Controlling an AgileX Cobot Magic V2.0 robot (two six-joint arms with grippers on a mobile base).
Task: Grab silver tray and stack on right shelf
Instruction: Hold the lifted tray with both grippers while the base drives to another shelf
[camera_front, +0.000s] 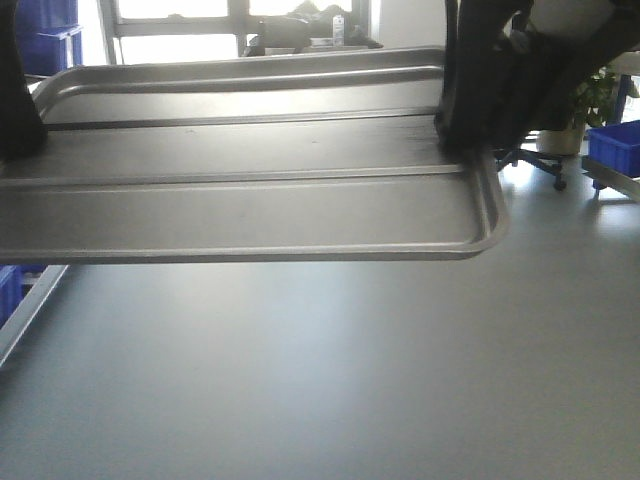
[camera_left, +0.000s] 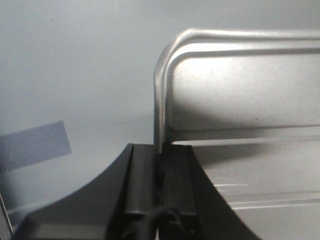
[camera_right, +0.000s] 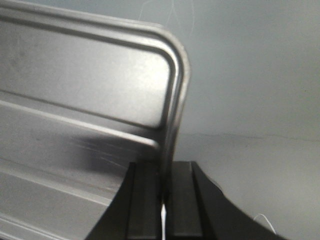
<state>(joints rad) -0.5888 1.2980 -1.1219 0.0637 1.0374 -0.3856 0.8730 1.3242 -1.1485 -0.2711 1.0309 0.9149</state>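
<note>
Holding silver tray (camera_front: 250, 215) level, clear above the grey surface (camera_front: 330, 380). Left pincer (camera_left: 160, 167) and right pincer (camera_right: 165, 175) are each clamped tight on an opposite short rim. Grab done. Right shelf only partly in view; stacking is judged outstanding.

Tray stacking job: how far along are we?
Done: silver tray grabbed and held in the air above the floor. In hand: left gripper and right gripper each clamp an end rim. Left: placing it on the right shelf, which is only partly in view.
</note>
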